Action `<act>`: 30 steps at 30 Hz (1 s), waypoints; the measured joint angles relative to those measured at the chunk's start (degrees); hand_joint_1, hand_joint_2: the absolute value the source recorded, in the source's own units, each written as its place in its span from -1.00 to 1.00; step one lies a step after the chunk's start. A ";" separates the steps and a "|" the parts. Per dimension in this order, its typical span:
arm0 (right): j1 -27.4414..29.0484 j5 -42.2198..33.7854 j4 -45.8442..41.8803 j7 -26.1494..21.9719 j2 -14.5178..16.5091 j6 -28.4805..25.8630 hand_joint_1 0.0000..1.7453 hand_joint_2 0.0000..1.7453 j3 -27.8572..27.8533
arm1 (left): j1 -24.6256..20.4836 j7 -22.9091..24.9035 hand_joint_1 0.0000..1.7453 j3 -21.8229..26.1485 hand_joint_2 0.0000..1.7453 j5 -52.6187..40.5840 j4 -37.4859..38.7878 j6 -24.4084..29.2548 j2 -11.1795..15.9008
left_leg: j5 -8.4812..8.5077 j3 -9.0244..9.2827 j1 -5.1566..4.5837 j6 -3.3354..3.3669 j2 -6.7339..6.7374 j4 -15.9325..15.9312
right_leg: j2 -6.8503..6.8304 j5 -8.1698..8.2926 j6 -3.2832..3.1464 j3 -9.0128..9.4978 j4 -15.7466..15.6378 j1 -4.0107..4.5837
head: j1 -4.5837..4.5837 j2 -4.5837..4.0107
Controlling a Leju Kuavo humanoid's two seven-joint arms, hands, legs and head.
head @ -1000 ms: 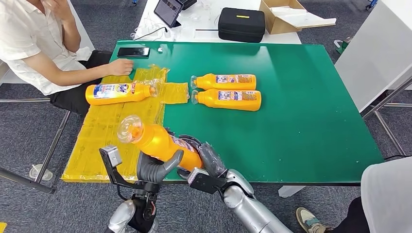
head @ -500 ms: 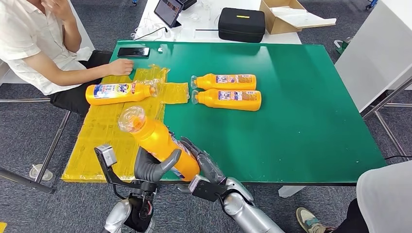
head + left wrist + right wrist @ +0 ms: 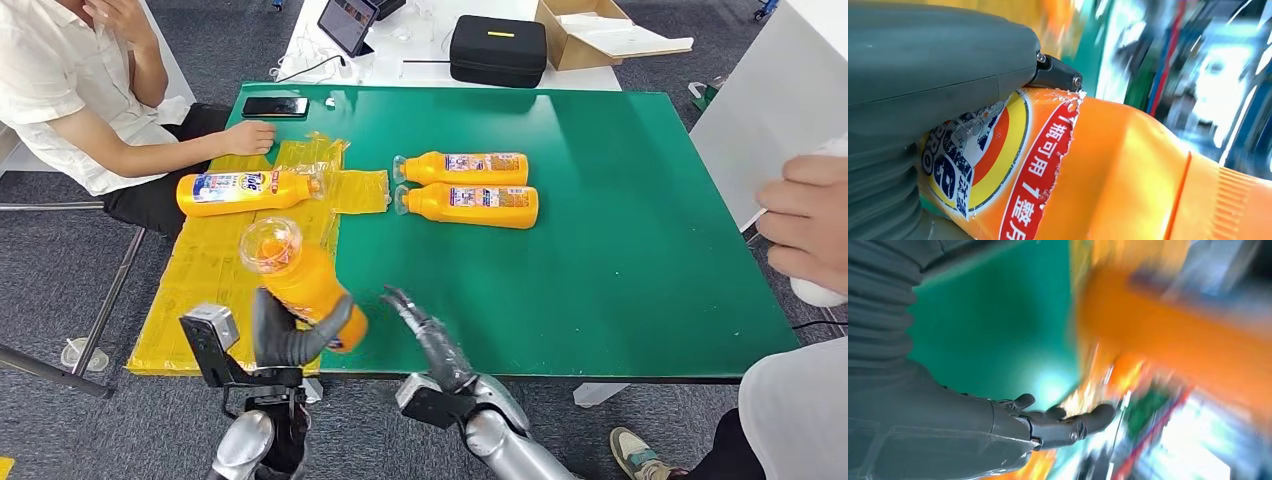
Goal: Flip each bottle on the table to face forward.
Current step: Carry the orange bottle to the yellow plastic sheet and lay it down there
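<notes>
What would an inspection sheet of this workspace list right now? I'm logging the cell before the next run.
Surface: green table, yellow plastic sheet on its left part.
Job's things: held bottle lifted, cap up; lone bottle lying on the sheet; two paired bottles lying side by side.
Clutter: phone.
Hands: left hand grips the held bottle; right hand open beside it.
Cables: white cable behind the table.
Surroundings: seated person, black case, cardboard box.
</notes>
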 joint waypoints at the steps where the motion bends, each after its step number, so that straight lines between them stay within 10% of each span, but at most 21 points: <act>1: 0.87 0.54 -0.75 -0.32 -0.14 -3.92 -1.00 -1.00 -1.54 | 0.07 -0.43 1.00 0.67 1.00 -3.64 -0.19 3.24 0.25 | 0.00 -0.01 0.00 0.00 0.00 0.00 | 0.00 0.00 0.00 0.00 0.00 0.00 | -0.01 0.00; 9: 6.50 2.95 -14.94 -0.90 -0.69 -18.50 -1.00 -1.00 -16.37 | -1.74 4.73 1.00 9.30 1.00 -37.49 3.39 18.11 2.92 | 0.02 0.01 0.00 0.00 0.00 0.00 | 0.00 0.01 -0.01 0.01 0.00 0.00 | 0.00 0.01; 26: 7.23 -1.29 -19.66 -0.94 -0.55 -18.68 -1.00 -1.00 -19.18 | -17.78 18.83 0.95 12.53 1.00 -63.63 36.24 4.87 9.06 | 0.08 0.05 0.01 -0.06 0.04 0.00 | 0.02 0.04 0.00 0.01 0.02 0.00 | -0.01 0.00; 27: 7.22 -1.82 -19.67 -0.94 -0.57 -18.68 -1.00 -1.00 -19.16 | -18.69 18.78 0.81 12.44 1.00 -63.90 37.90 3.58 9.47 | 0.07 0.05 0.01 -0.07 0.03 0.00 | 0.01 0.04 0.00 0.02 0.02 0.00 | 0.00 0.00; 30: 7.18 -2.74 -19.62 -0.94 -0.74 -18.68 -1.00 -1.00 -18.68 | -21.23 18.45 -0.59 12.29 1.00 -63.89 41.52 -0.07 10.36 | 0.07 0.09 0.01 -0.07 0.02 -0.01 | 0.01 0.04 -0.01 0.09 0.02 0.00 | 0.01 0.01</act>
